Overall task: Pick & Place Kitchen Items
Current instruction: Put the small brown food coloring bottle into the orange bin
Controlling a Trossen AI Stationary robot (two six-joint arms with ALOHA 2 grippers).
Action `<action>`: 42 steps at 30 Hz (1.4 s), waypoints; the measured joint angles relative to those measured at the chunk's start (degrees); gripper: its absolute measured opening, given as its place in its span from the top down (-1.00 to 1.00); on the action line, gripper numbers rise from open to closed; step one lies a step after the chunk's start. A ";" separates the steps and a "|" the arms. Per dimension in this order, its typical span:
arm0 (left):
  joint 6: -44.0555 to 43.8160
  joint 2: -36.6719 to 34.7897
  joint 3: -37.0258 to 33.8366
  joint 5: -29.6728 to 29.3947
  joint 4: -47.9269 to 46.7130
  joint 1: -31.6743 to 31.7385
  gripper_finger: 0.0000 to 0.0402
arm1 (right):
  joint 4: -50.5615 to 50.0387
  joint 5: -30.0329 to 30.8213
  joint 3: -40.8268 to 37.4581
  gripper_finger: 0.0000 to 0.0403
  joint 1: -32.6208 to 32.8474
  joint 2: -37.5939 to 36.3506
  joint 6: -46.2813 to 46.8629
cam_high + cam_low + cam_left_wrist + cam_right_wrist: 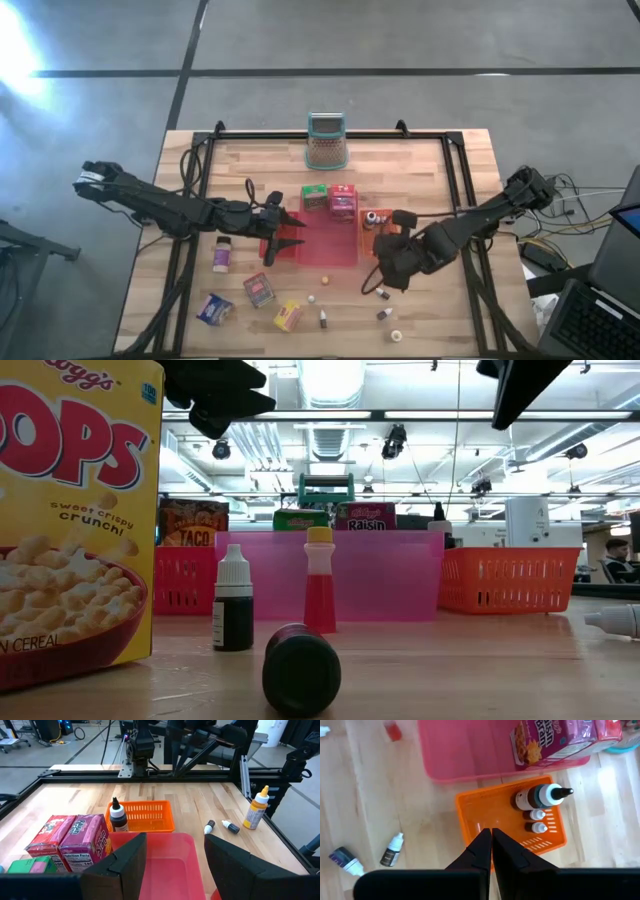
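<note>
Grey concrete floor (400,40) w/ dark seam lines. Pale wood-plank surface (420,170) in black frame. Open lab behind: strip lights (470,414) overhead, ceiling ducts, person seated at far right (618,560).

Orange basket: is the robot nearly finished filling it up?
Not nearly. The orange basket holds three bottles. The right pincer hovers above it, shut and empty; the left pincer is open over the red tray. Boxes and tiny bottles wait on the table.
</note>
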 joint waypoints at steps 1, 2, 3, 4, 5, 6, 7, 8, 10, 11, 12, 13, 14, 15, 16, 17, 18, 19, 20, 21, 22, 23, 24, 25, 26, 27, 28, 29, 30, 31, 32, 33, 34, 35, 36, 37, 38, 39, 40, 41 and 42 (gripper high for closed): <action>0.00 0.00 0.00 0.00 0.00 0.00 -0.02 | 0.01 0.23 -0.02 0.96 0.53 0.00 0.45; 0.00 0.02 0.00 0.00 0.00 0.00 -0.02 | 0.03 0.27 -0.02 0.96 1.06 0.00 0.95; 0.03 0.00 0.00 -0.02 -0.02 0.00 -0.02 | 0.05 0.39 -0.02 0.96 1.49 0.00 1.42; 0.14 0.00 0.00 0.00 -0.02 0.00 -0.02 | 0.09 0.41 -0.02 0.96 1.99 0.00 2.02; 0.26 0.00 0.00 0.00 -0.02 0.00 -0.02 | 0.13 0.41 -0.02 0.96 2.41 0.00 2.61; 0.28 -0.09 0.00 0.00 -0.16 0.00 -0.02 | 0.17 0.41 -0.02 0.96 2.80 0.02 3.23; 0.28 -0.25 0.00 0.00 -0.51 -0.05 -0.02 | 0.18 0.39 -0.02 0.96 3.24 0.04 3.94; 0.28 -0.67 0.00 0.00 -1.28 -0.11 -0.02 | 0.20 0.39 -0.04 0.96 3.73 0.04 4.56; 0.30 -1.91 -0.02 -0.02 -3.83 -0.44 -0.02 | 0.29 0.41 -0.12 0.96 4.60 0.04 5.52; 0.27 -2.54 -0.02 -0.03 -5.01 -0.72 -0.02 | 0.30 0.42 -0.19 0.96 5.06 0.04 5.63; 0.06 -3.26 -0.02 -0.19 -6.50 -1.03 -0.02 | 0.33 0.53 -0.34 0.96 5.49 0.04 5.69; -0.17 -3.91 -0.02 -0.95 -7.89 -1.41 -0.02 | 0.33 0.93 -0.49 0.96 5.83 0.04 5.70; -0.39 -4.34 -0.04 -2.30 -8.71 -1.87 -0.02 | 0.35 1.68 -0.69 0.96 6.20 0.05 5.68; -0.65 -4.88 -0.04 -4.09 -9.60 -2.41 -0.02 | 0.33 2.25 -0.89 0.96 6.47 0.07 5.69; -0.88 -5.26 -0.04 -6.40 -10.76 -3.08 -0.02 | 0.33 2.71 -1.14 0.96 6.78 0.05 5.72; -1.28 -5.67 -0.04 -8.79 -11.63 -3.75 -0.02 | 0.32 3.18 -1.37 0.96 6.98 0.05 5.75; -1.61 -6.00 -0.04 -11.17 -12.40 -4.45 -0.02 | 0.33 3.25 -1.55 0.96 7.17 0.06 5.92; -1.90 -6.42 -0.04 -13.39 -13.19 -5.24 -0.02 | 0.33 3.28 -1.74 0.96 7.31 0.07 6.04; -2.14 -6.86 -0.04 -14.77 -13.73 -6.17 -0.02 | 0.41 3.37 -1.94 0.96 7.49 0.07 6.33; -2.28 -7.26 -0.04 -15.41 -13.88 -7.13 -0.02 | 0.44 3.40 -2.17 0.96 7.53 0.07 6.50; -2.39 -7.70 -0.04 -15.47 -13.99 -8.20 -0.02 | 0.42 3.39 -2.45 0.96 7.54 0.07 6.57; -2.66 -8.05 -0.04 -15.47 -14.34 -9.42 -0.02 | 0.44 3.40 -2.70 0.96 7.54 0.07 6.57; -2.83 -8.29 -0.04 -15.47 -14.53 -10.67 -0.02 | 0.46 3.40 -2.92 0.96 7.54 0.08 6.54; -2.99 -8.59 -0.04 -15.46 -14.83 -11.99 -0.02 | 0.45 3.54 -3.13 0.96 7.54 0.09 6.36; -3.10 -8.95 -0.04 -15.47 -15.51 -13.43 -0.02 | 0.40 3.76 -3.19 0.96 7.54 0.09 6.05; -3.20 -9.38 -0.04 -15.46 -16.34 -14.77 -0.02 | 0.48 4.30 -3.23 0.96 7.54 0.09 5.74; -3.38 -9.84 -0.04 -15.59 -17.07 -16.10 -0.02 | 0.48 4.76 -3.26 0.96 7.52 0.09 5.65; -3.85 -10.39 -0.04 -16.06 -17.70 -17.39 -0.02 | 0.54 4.82 -3.26 0.96 7.52 0.09 5.72; -4.51 -10.95 -0.04 -17.18 -18.57 -18.63 -0.02 | 0.57 4.86 -3.26 0.96 7.51 0.09 5.90; -5.34 -11.70 -0.04 -18.54 -19.40 -19.66 -0.02 | 0.63 4.87 -3.26 0.96 7.50 0.08 5.99; -6.16 -12.56 -0.04 -20.11 -20.27 -20.44 -0.02 | 0.85 4.87 -3.26 0.96 7.50 0.02 6.00; -7.22 -13.43 -0.04 -21.57 -21.45 -21.11 -0.02 | 1.21 4.86 -3.26 0.96 7.50 -0.06 6.01; -8.44 -14.30 -0.04 -22.36 -22.86 -21.66 -0.02 | 1.80 4.79 -3.26 0.96 7.50 -0.18 6.04; -9.83 -15.11 -0.04 -22.73 -24.59 -22.05 -0.02 | 2.61 4.49 -3.26 0.96 7.50 -0.24 5.98; -11.40 -15.82 -0.04 -22.75 -26.51 -22.37 -0.02 | 3.50 3.61 -3.26 0.96 7.50 -0.24 5.83; -13.12 -16.34 -0.04 -22.74 -28.37 -22.65 -0.02 | 4.42 2.63 -3.26 0.96 7.50 -0.24 5.47; -14.80 -16.79 -0.04 -22.69 -30.16 -22.87 -0.02 | 5.31 1.82 -3.26 0.96 7.50 -0.24 5.07; -16.28 -17.06 -0.04 -22.67 -31.94 -23.05 -0.02 | 6.26 1.45 -3.26 0.96 7.50 -0.24 4.33; -17.52 -17.18 -0.04 -22.63 -33.38 -23.12 -0.02 | 7.40 1.40 -3.27 0.96 7.50 -0.24 3.44; -18.60 -17.16 -0.04 -22.53 -34.59 -23.16 -0.02 | 8.63 1.37 -3.26 0.96 7.50 -0.24 2.35; -19.42 -17.16 -0.04 -22.40 -35.50 -23.17 -0.02 | 9.80 1.31 -3.27 0.96 7.50 -0.24 1.30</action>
